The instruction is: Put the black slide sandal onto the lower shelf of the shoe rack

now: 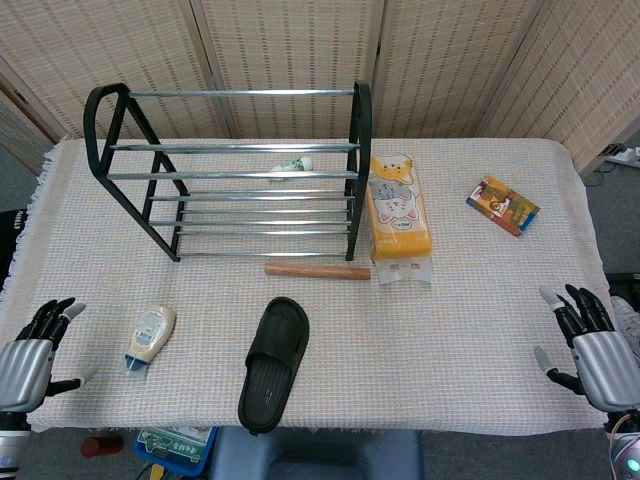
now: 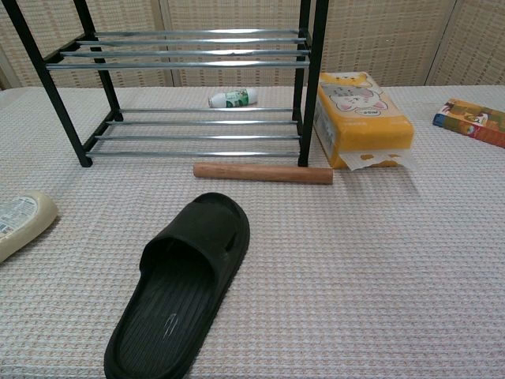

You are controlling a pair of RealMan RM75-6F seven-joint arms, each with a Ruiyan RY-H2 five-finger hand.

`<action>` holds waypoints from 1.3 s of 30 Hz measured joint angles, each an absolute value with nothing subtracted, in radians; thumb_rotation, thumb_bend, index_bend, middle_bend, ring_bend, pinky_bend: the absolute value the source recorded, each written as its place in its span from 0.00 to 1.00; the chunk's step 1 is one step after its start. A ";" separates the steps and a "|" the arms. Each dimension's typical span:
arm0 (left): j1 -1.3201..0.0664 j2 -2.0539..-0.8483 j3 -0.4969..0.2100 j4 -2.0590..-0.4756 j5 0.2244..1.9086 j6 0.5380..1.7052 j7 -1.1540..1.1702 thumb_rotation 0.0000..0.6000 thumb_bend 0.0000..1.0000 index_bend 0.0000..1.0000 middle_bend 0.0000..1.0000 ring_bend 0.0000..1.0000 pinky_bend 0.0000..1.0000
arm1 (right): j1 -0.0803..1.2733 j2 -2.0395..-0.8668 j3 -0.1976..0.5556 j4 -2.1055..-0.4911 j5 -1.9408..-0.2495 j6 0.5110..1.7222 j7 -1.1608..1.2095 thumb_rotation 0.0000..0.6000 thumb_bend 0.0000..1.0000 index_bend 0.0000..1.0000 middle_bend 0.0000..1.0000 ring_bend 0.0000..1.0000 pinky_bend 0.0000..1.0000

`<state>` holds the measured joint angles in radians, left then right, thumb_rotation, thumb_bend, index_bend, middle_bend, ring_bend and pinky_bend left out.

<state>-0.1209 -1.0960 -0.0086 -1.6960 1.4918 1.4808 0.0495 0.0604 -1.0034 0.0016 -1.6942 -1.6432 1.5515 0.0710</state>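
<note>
The black slide sandal [image 1: 274, 362] [image 2: 183, 289] lies sole down near the table's front edge, toe end pointing toward the shoe rack [image 1: 230, 170] [image 2: 189, 87]. The rack is black-framed with silver bars and stands at the back left; its lower shelf [image 1: 262, 222] [image 2: 201, 136] holds nothing. My left hand [image 1: 30, 350] hovers at the front left corner, fingers apart, holding nothing. My right hand [image 1: 592, 345] hovers at the front right edge, fingers spread and empty. Both hands are far from the sandal. Neither hand appears in the chest view.
A wooden rod [image 1: 317, 270] [image 2: 263, 173] lies just in front of the rack. An orange tissue pack [image 1: 398, 215] [image 2: 361, 118] sits right of it. A small bottle [image 1: 293, 165] [image 2: 233, 99] lies behind the rack. A cream bottle [image 1: 150, 335] [image 2: 20, 221] lies left; a coloured box [image 1: 502, 204] [image 2: 471, 120] is back right.
</note>
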 measured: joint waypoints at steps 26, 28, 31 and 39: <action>-0.385 -1.082 0.035 -1.721 1.923 1.245 0.114 1.00 0.14 0.29 0.19 0.11 0.29 | 0.082 -0.999 0.026 -1.717 -1.657 1.544 0.060 1.00 0.38 0.00 0.15 0.05 0.01; -0.415 -1.087 0.034 -1.734 1.932 1.200 0.140 1.00 0.13 0.29 0.19 0.11 0.29 | 0.084 -0.997 0.029 -1.720 -1.657 1.545 0.059 1.00 0.38 0.00 0.15 0.05 0.01; -0.464 -1.102 0.031 -1.759 1.940 1.125 0.176 1.00 0.13 0.29 0.21 0.11 0.29 | 0.087 -0.995 0.032 -1.724 -1.658 1.545 0.057 1.00 0.38 0.00 0.15 0.05 0.01; -0.560 -1.166 0.011 -1.811 1.882 0.933 0.280 1.00 0.14 0.26 0.21 0.11 0.29 | 0.089 -0.995 0.033 -1.721 -1.652 1.541 0.065 1.00 0.38 0.00 0.15 0.05 0.01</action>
<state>-0.5600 -1.1661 0.0112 -1.8108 1.8817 0.9335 0.2797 0.0885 -0.9955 0.0329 -1.7210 -1.6523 1.5406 0.0654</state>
